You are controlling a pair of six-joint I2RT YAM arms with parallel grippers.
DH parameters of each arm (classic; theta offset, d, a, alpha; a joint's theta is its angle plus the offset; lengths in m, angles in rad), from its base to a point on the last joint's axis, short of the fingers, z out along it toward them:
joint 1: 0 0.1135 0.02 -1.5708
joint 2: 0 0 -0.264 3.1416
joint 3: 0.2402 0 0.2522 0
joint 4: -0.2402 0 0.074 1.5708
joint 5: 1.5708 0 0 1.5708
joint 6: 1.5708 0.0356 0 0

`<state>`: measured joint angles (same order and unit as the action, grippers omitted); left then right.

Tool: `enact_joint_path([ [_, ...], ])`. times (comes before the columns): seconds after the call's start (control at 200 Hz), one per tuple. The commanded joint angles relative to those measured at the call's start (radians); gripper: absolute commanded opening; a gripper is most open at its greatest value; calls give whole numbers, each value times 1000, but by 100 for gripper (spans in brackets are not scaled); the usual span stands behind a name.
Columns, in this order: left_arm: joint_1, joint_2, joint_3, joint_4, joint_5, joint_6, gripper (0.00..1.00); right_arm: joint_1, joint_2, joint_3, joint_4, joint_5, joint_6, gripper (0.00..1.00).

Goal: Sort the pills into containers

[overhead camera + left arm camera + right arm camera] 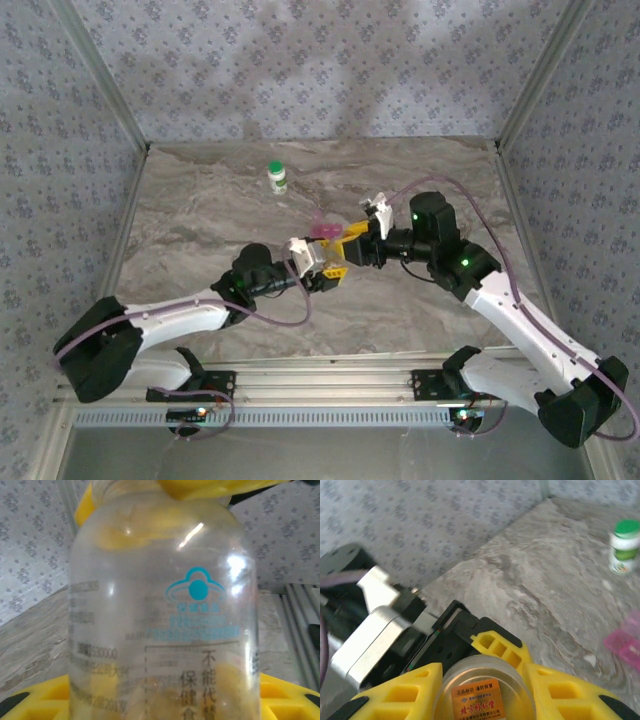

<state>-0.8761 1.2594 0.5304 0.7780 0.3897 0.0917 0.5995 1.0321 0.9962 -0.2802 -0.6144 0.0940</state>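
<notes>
Arms: left arm and right arm, white shells, black joints and bases | Cables: thin purple cables looped along each | Lights: small green lights on right arm's black wrist | Hands: left hand silver-and-black block, right hand black | Fingers: yellow, moulded with square pockets

Vial glossy, clear; fingers matt yellow plastic.

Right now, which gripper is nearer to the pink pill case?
Right, narrowly. The right gripper is just right of the pink case; the left gripper is on its near side, toward the bases. Both hold the clear bottle.
</notes>
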Motion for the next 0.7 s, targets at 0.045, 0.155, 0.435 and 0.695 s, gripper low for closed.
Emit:
enact_joint_path([
  [0.045,5,-88,-8,-42,177,10,0,-20,59,71,-215,-244,-282,0],
  [0.155,5,-100,-25,-12,191,-1,0,-47,74,100,-186,-353,-314,0],
  [0.435,5,-109,-36,-3,181,-7,0,-44,108,179,-221,-342,-334,32],
  [0.695,6,-121,-52,-4,121,14,0,-44,86,188,-169,-260,-218,68],
])
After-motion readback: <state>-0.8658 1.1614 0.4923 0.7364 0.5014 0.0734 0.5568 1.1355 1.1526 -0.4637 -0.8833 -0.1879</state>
